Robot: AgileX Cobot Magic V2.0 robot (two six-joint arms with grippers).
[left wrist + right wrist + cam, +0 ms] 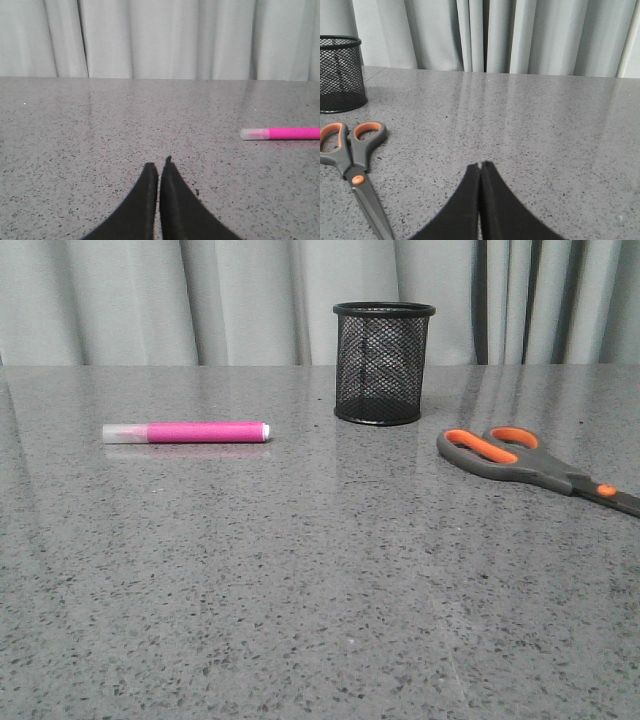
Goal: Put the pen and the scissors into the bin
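Three task items are sitting on the grey speckled counter (300,590) in front of you. The pen (187,432) is lying flat on the left side, crosswise to your view, its clear cap pointing left and its white tip pointing right toward the bin (383,362). The bin is standing upright near the far edge, a little right of centre, with the pale curtain (250,300) hanging behind it. The scissors (540,468) are lying flat on the right, closed, with the orange-lined handles pointing toward the bin and the dark blades running off the right edge of the front view. All three are lying well apart from one another, none touching.

Your left end effector (159,170) is showing clenched, its two black fingers pressed together with nothing between them, hovering over bare counter with the pen off to its right. Your right end effector (481,167) is likewise clenched and grasping nothing, with the scissors and bin off to its left.
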